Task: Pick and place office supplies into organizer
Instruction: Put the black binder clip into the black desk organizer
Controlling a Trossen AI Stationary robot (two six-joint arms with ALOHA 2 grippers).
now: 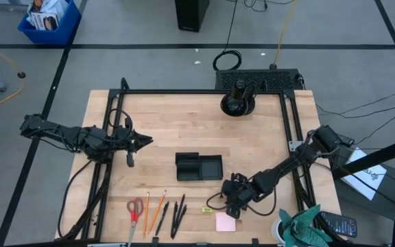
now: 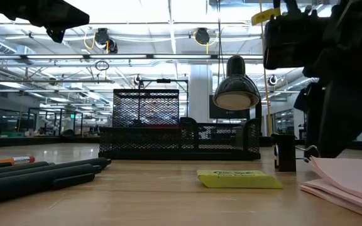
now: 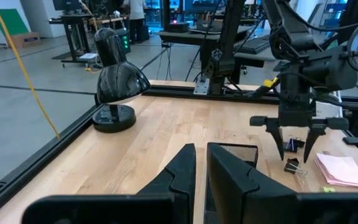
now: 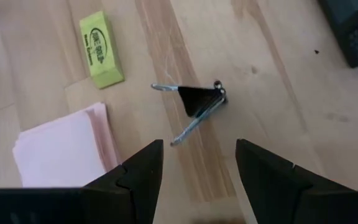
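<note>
Wooden tabletop [image 1: 184, 130] framed in black rail, workshop floor around it, bright ceiling lights in the low view.

Landmark: the organizer [image 1: 199, 167], a black mesh tray sitting about mid-table. All places are given from it.

My right gripper [image 1: 234, 204] hangs low, toward the table's near edge and to the right of the organizer. Its fingers [image 4: 143, 175] are spread wide with nothing between them. Just past the fingertips a black binder clip [image 4: 199, 99] lies on its side on the wood, wire handles splayed, untouched. Beside the clip lies the pink sticky-note pad [image 4: 64, 148], and beyond that the yellow-green eraser [image 4: 100, 47], both flat on the wood and apart from each other.

My left gripper [image 1: 130, 159] waits well to the left of the organizer, above the table. Its fingers [image 3: 185, 168] are drawn nearly together, only a thin slit showing, nothing pinched.

Near edge, left of the organizer: red-handled scissors [image 1: 134, 210], two orange pencils [image 1: 155, 209], then the black pens [image 1: 177, 214], all lying roughly parallel.

Far side of the organizer, at the back rail: a black desk lamp [image 1: 238, 101] on a round base.

Right of the organizer, at the near corner: a teal cloth [image 1: 307, 226], bunched.
</note>
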